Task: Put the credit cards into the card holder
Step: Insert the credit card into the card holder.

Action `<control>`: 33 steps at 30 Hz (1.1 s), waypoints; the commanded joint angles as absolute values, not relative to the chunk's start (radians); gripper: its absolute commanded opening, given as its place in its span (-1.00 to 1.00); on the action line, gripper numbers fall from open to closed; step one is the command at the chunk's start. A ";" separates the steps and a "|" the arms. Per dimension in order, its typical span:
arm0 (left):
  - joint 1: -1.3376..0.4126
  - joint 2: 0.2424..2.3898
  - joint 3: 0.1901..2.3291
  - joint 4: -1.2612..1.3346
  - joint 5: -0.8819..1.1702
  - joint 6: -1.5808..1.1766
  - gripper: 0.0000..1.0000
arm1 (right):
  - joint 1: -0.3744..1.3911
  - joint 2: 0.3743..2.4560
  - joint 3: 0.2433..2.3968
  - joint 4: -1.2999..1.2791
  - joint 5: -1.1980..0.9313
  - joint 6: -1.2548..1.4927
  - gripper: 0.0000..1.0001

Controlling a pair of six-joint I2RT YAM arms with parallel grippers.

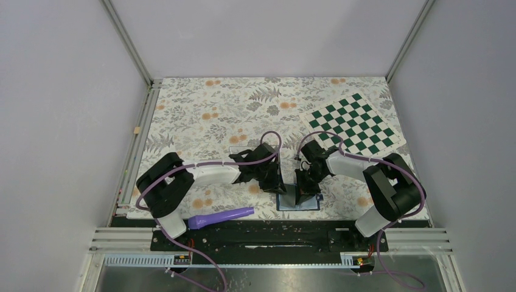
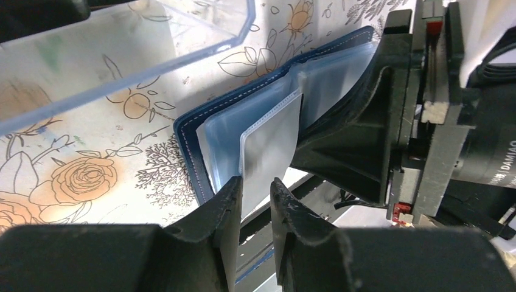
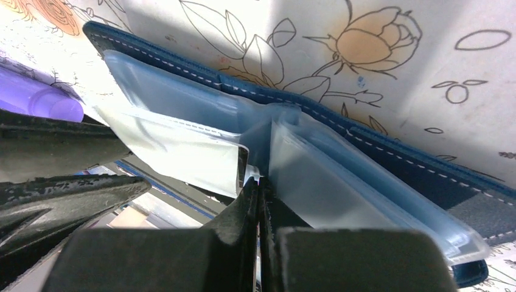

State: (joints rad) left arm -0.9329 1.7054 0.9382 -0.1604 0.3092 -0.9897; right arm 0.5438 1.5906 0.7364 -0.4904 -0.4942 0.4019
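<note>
The navy blue card holder (image 1: 311,204) lies open near the table's front edge, its clear sleeves fanned up; it also shows in the left wrist view (image 2: 187,139) and the right wrist view (image 3: 395,159). My left gripper (image 1: 278,182) (image 2: 255,184) is narrowly open, with one clear sleeve (image 2: 271,143) lying against its left finger. My right gripper (image 1: 302,184) (image 3: 260,182) is shut tight at the sleeves' spine on something thin, seen edge-on. A thin dark edge (image 3: 243,165) at its tips looks like a credit card. No other card shows.
A clear plastic box (image 2: 122,55) stands just left of the card holder. A purple pen-like object (image 1: 222,217) lies at the front edge by the left arm's base. A green-and-white checkered board (image 1: 356,125) lies at the back right.
</note>
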 commanded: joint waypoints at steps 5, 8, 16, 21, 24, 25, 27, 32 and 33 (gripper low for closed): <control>-0.964 1.668 0.940 0.131 0.435 -1.045 -0.54 | 0.551 1.612 0.756 -0.452 -0.485 0.403 -1.00; -0.971 1.678 0.947 0.155 0.452 -1.042 -0.53 | 0.551 1.609 0.756 -0.453 -0.486 0.404 -1.00; -0.978 1.728 0.970 0.098 0.443 -1.028 -0.51 | 0.551 1.564 0.778 -0.489 -0.488 0.406 -1.00; -0.977 1.746 0.967 0.099 0.438 -1.028 -0.50 | 0.547 1.492 0.815 -0.546 -0.497 0.418 -0.97; -0.977 1.750 0.967 0.114 0.438 -1.030 -0.48 | 0.543 1.453 0.851 -0.591 -0.486 0.420 -0.96; -0.977 1.753 0.969 0.120 0.439 -1.032 -0.47 | 0.542 1.439 0.862 -0.605 -0.481 0.420 -0.96; -0.977 1.761 0.974 0.144 0.446 -1.037 -0.45 | 0.538 1.416 0.884 -0.635 -0.461 0.418 -0.95; -0.977 1.811 1.005 0.176 0.467 -1.045 -0.43 | 0.509 1.396 0.904 -0.708 -0.380 0.378 -0.95; -0.978 1.826 1.013 0.180 0.470 -1.048 -0.42 | 0.499 1.393 0.902 -0.721 -0.363 0.367 -0.95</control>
State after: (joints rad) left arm -0.9676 1.7721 0.9531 0.0879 0.4419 -1.0313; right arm 0.5228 1.4376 0.8459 -0.6796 -0.3866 0.3901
